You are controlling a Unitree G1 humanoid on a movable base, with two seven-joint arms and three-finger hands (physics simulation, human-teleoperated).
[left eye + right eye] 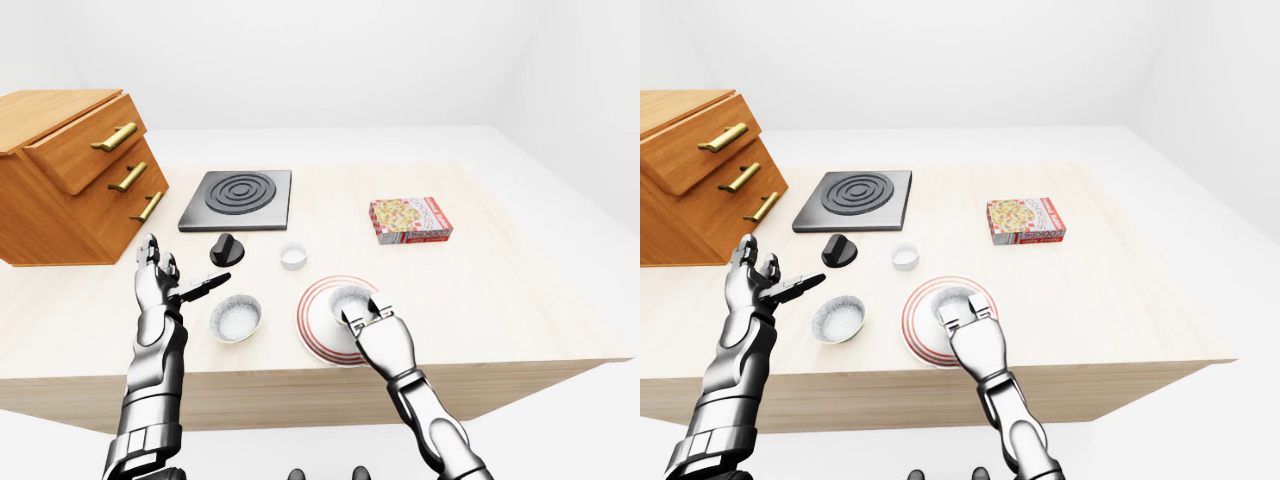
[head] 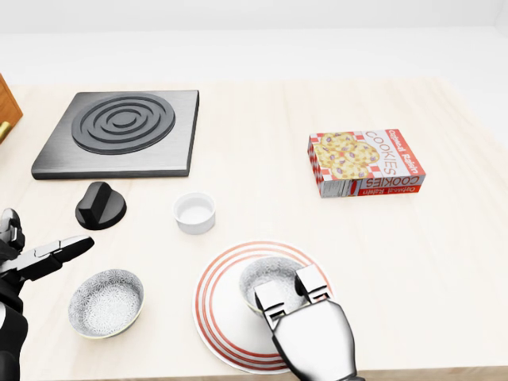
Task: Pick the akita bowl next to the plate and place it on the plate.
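Observation:
In the head view a speckled grey akita bowl (image 2: 266, 278) sits over the middle of the red-ringed white plate (image 2: 209, 313) near the view's bottom. My right hand (image 2: 290, 292) comes up from the bottom edge, and its fingers are closed over the bowl's near rim. Whether the bowl rests on the plate or hangs just above it I cannot tell. A second akita bowl (image 2: 105, 303) stands on the table left of the plate. My left hand (image 2: 48, 254) hovers open at the left edge, above and left of that bowl, holding nothing.
A black stove plate (image 2: 119, 131) lies at upper left, with a black knob (image 2: 101, 205) and a small white ramekin (image 2: 194, 212) below it. A cookie box (image 2: 365, 163) lies at right. A wooden drawer cabinet (image 1: 70, 175) stands far left. The table edge runs just below the plate.

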